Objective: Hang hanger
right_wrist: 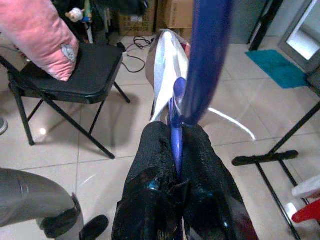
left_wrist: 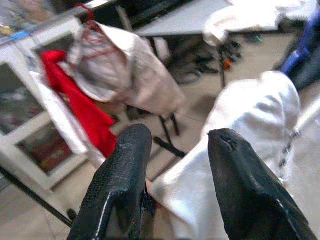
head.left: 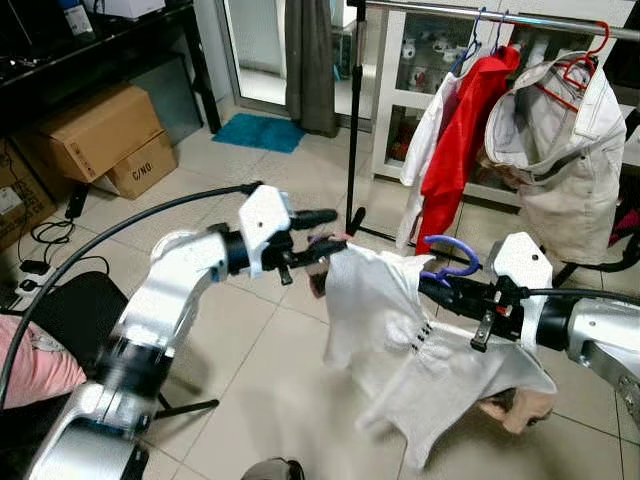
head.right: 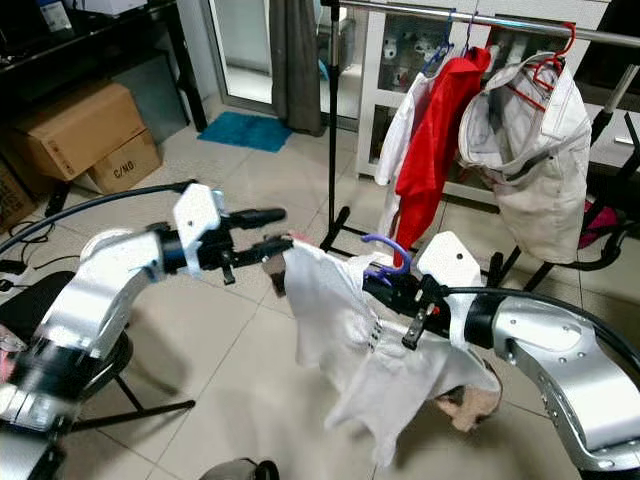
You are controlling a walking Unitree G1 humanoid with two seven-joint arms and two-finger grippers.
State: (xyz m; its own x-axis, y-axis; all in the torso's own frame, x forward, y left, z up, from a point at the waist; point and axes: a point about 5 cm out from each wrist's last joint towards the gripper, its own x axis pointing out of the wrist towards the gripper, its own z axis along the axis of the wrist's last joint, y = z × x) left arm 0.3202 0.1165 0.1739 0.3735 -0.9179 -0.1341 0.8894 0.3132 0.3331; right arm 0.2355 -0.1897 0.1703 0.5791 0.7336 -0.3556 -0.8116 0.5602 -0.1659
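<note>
With the right claw [head.left: 432, 283] clamped on the blue hanger [head.left: 452, 258] and the left claw [head.left: 322, 235] spread open by the white shirt's [head.left: 385, 320] shoulder, lift the hook level toward the rail [head.left: 500, 17].

Left arm [head.left: 165, 300]: silver shell, rounded segments, black joint rings; white angular wrist block just behind fingers. Black cable [head.left: 110, 235] arcs off wrist block. Left gripper [head.left: 322, 232]: two long black fingers [left_wrist: 120, 185], matte, rounded tips, pebbled texture. Right arm [head.right: 545, 345]: same silver shell, white wrist block, black cable. Right gripper [right_wrist: 172, 160]: black fingers, scuffed.
</note>
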